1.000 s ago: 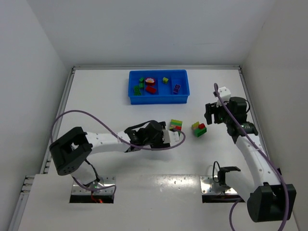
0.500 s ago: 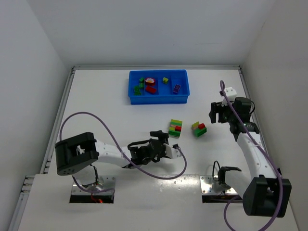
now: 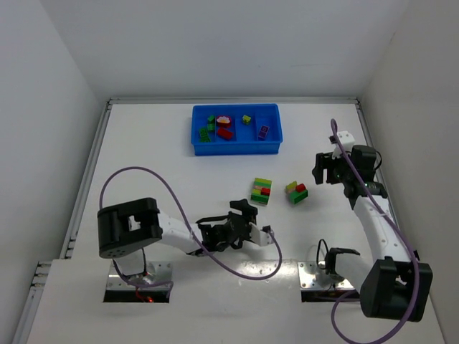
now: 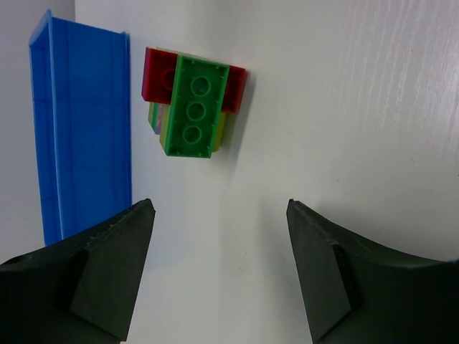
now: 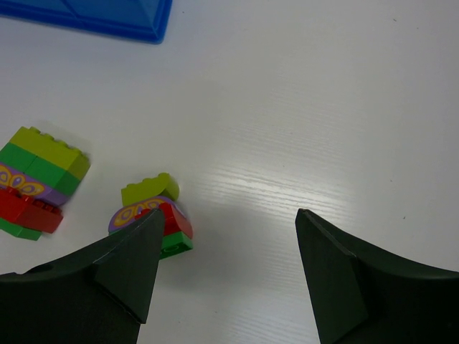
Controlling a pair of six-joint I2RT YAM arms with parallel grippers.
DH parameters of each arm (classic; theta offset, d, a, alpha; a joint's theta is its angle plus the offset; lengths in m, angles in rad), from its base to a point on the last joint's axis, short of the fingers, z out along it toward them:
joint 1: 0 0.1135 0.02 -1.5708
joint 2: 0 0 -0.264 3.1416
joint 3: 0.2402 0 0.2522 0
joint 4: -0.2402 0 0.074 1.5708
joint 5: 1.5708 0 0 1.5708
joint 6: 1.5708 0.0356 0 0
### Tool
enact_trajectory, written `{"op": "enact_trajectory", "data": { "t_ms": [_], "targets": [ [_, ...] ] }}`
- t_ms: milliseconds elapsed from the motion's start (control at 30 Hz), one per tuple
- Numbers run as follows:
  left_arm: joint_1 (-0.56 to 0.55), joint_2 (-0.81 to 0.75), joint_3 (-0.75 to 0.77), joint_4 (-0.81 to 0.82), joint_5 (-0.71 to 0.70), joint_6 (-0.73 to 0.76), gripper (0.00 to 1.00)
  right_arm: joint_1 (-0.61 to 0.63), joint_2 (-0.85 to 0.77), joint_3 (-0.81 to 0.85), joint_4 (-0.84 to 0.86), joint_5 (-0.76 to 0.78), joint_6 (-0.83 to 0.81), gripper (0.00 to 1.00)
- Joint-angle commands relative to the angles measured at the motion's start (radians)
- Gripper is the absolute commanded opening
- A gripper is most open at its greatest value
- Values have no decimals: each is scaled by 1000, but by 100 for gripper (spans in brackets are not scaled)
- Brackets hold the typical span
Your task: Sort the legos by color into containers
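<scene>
Your left gripper (image 4: 219, 211) has drawn back toward 6 o'clock, off the striped clump (image 3: 261, 191), and hangs spread wide, holding nothing. Your right gripper (image 5: 229, 215) has edged toward 3 o'clock, likewise spread and unladen, with the small clump (image 3: 296, 193) at its 8 o'clock. Both clumps lie on the table (image 3: 165, 165). The blue tray (image 3: 237, 147), at 12 o'clock, holds several bricks (image 3: 224, 133).

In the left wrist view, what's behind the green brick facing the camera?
Behind the green brick, a red brick sticks out on two sides, and lime and purple layers peek past one corner. The rest is covered.
</scene>
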State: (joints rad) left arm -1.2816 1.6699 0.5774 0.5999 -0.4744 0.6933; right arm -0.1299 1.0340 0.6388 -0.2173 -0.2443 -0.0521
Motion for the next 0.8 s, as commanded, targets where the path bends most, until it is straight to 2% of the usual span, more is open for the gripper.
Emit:
{"op": "enact_trajectory", "data": {
  "t_ms": [0, 300, 767],
  "targets": [
    [-10, 16, 61, 60, 11, 12, 81, -7, 1, -1, 44, -30, 11, 74],
    [-1, 86, 119, 49, 33, 3, 82, -16, 1, -1, 44, -49, 11, 74],
    [108, 169, 254, -31, 91, -6, 82, -25, 1, -1, 35, -58, 1, 74]
  ]
}}
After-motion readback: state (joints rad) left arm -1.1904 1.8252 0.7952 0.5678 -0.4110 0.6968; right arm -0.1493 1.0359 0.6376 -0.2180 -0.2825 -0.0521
